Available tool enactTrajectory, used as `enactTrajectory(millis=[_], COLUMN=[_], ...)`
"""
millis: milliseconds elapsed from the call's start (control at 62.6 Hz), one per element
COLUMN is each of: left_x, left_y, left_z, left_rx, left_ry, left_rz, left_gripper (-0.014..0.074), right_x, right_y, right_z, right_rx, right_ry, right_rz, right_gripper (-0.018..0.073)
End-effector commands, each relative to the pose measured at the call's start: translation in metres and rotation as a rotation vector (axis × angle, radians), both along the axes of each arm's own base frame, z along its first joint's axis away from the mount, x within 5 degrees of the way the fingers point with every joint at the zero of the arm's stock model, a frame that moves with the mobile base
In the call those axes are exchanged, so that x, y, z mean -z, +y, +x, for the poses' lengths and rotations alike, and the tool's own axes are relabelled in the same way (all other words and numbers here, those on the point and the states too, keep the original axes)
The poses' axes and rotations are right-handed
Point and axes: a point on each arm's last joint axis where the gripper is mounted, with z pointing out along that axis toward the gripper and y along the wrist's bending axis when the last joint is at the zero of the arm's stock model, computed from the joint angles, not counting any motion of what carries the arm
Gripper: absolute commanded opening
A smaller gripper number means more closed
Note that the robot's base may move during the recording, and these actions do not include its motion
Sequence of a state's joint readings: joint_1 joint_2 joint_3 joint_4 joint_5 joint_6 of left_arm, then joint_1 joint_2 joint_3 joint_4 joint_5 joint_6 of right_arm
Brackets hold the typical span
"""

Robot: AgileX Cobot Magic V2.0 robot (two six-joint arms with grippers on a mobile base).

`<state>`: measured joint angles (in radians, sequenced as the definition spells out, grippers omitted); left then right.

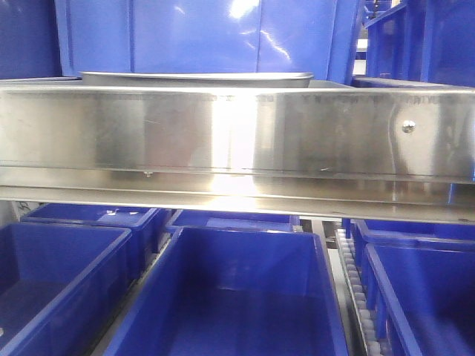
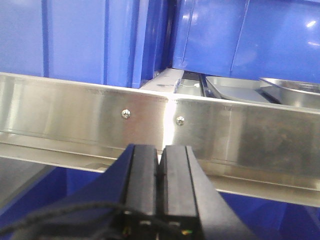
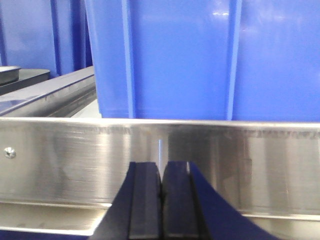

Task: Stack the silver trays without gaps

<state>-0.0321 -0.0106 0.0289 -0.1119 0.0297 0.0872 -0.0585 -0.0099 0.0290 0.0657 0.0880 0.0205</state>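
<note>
A silver tray (image 1: 197,78) shows only as a thin rim behind the top of the steel rail (image 1: 237,133) in the front view. In the left wrist view two silver trays (image 2: 235,90) (image 2: 295,92) lie side by side behind the rail, at the upper right. A tray corner (image 3: 9,73) shows at the far left of the right wrist view. My left gripper (image 2: 160,150) is shut and empty in front of the rail, below it. My right gripper (image 3: 161,167) is shut and empty, close in front of the rail (image 3: 160,155).
Blue plastic bins (image 1: 230,297) stand below the rail, with a roller track (image 1: 356,297) between them. Large blue bins (image 1: 208,33) stand behind the trays on the upper level. One blue bin (image 3: 200,60) fills the right wrist view above the rail.
</note>
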Motion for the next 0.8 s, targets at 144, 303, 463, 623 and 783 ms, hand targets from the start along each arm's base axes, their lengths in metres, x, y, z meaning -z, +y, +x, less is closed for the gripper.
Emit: enactTrajectory(millis=[144, 303, 463, 623, 783], left_x=[-0.0105, -0.0105, -0.0105, -0.0105, -0.0105], left_y=[0.0008, 0.0008, 0.0008, 0.0008, 0.0008], left_z=[-0.0038, -0.0038, -0.0038, -0.0038, -0.0038], left_rx=[-0.006, -0.006, -0.006, -0.006, -0.006], left_ry=[-0.123, -0.123, -0.123, -0.123, -0.123], left_rz=[-0.009, -0.009, -0.009, -0.009, -0.009], left_gripper=[-0.0048, -0.0048, -0.0048, -0.0048, -0.0048], right_x=[-0.0084, -0.0084, -0.0084, -0.0084, -0.0084], right_y=[-0.0007, -0.0007, -0.0007, -0.0007, -0.0007], right_z=[-0.0017, -0.0017, -0.0017, -0.0017, -0.0017], right_rx=[0.012, 0.012, 0.012, 0.012, 0.012], right_ry=[-0.100, -0.100, -0.100, -0.100, -0.100], right_rz=[-0.013, -0.013, -0.013, -0.013, -0.013], right_gripper=[0.0016, 0.0016, 0.0016, 0.0016, 0.0016])
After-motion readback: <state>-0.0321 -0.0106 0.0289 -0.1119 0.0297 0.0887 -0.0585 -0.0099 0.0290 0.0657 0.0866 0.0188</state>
